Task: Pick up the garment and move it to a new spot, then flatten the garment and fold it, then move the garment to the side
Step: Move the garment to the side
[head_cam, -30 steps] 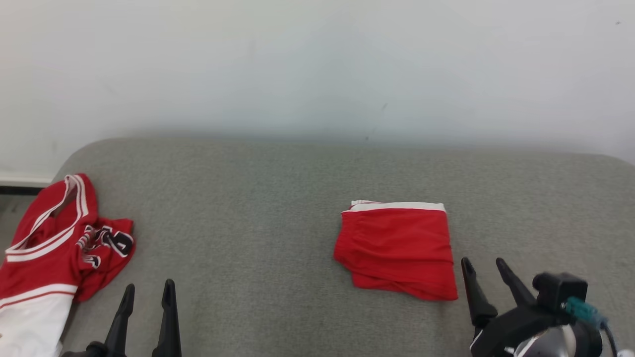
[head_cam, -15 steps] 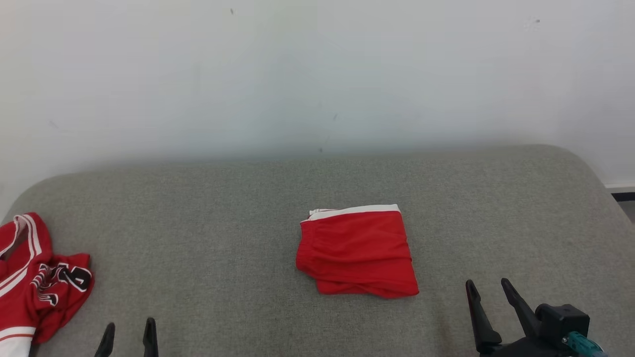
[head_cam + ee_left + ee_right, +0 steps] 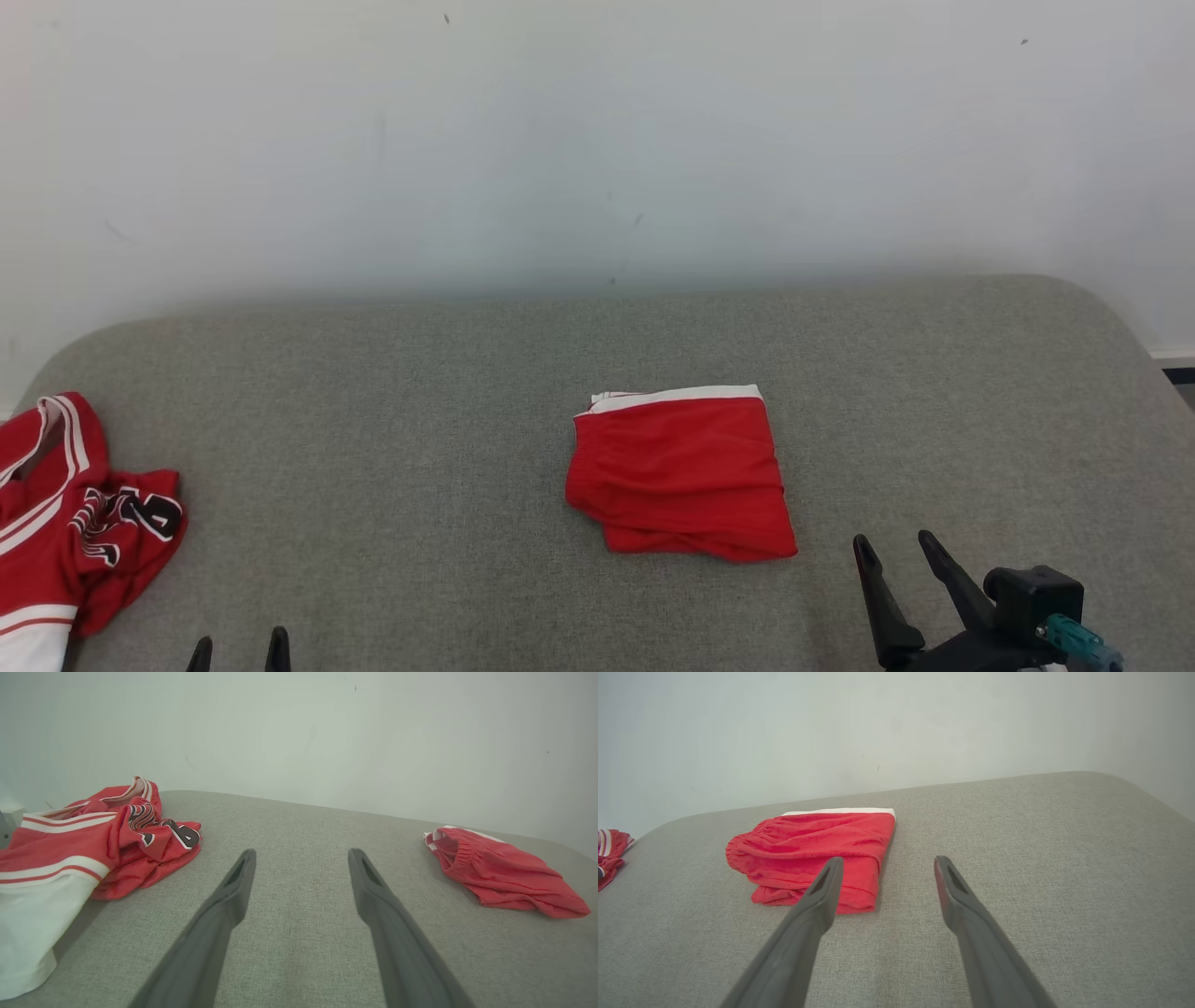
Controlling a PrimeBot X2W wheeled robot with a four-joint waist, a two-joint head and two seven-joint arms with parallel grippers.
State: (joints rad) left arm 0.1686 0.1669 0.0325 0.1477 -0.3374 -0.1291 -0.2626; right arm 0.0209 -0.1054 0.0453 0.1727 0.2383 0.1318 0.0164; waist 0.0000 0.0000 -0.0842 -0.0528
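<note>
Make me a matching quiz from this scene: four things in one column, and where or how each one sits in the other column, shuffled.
Things:
1. red shorts
2. jersey
3. left gripper
4. right gripper

Places and states:
A. open, near the shorts' right front corner
B. folded, near the middle of the grey cushion
C. crumpled, at the cushion's left edge
D. open, over bare fabric between the two garments

Pairs: 1-B, 2-C, 3-D, 4-A

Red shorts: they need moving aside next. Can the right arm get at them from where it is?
Probably yes. The right tool is open just beside the red shorts, with only bare grey cushion between them.
</note>
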